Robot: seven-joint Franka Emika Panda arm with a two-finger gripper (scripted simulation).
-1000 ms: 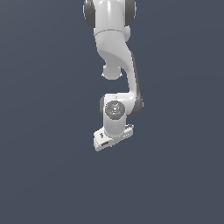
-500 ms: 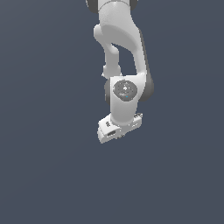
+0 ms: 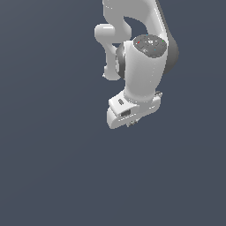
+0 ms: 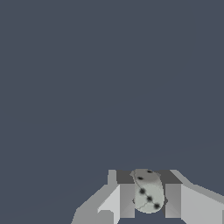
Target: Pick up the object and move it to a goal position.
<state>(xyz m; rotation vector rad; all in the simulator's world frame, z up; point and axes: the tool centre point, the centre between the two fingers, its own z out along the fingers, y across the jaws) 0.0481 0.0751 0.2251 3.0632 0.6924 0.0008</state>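
1. So the small pale greyish-white rounded object with dark spots sits right between the two grey fingers of the white robot tool. That's in the wrist view. In the exterior view it's basically hidden under the tool, maybe a speck at the tip, too small to be sure.
2. The tool looks closed down on the object: both fingers appear to be touching its sides with no gap I can make out, so I'd call it gripped.
3. Long axis: it's a bit taller than wide in the wrist view and seems to run along the fingers rather than across them. It's already centred in the grip, so no offset to fix.
4. Only one arm here, the white Franka arm, and the object is already in its tool.
5. Background is flat dark blue-grey everywhere. I can't tell whether that's a surface or how high the tool is above it.
6. No containers anywhere, and no goal marker visible either, so I can't say which way the carry needs to go.
7. My guess is the pick is done and the move to the goal is what's left. The risk is a tiny thing slipping out.
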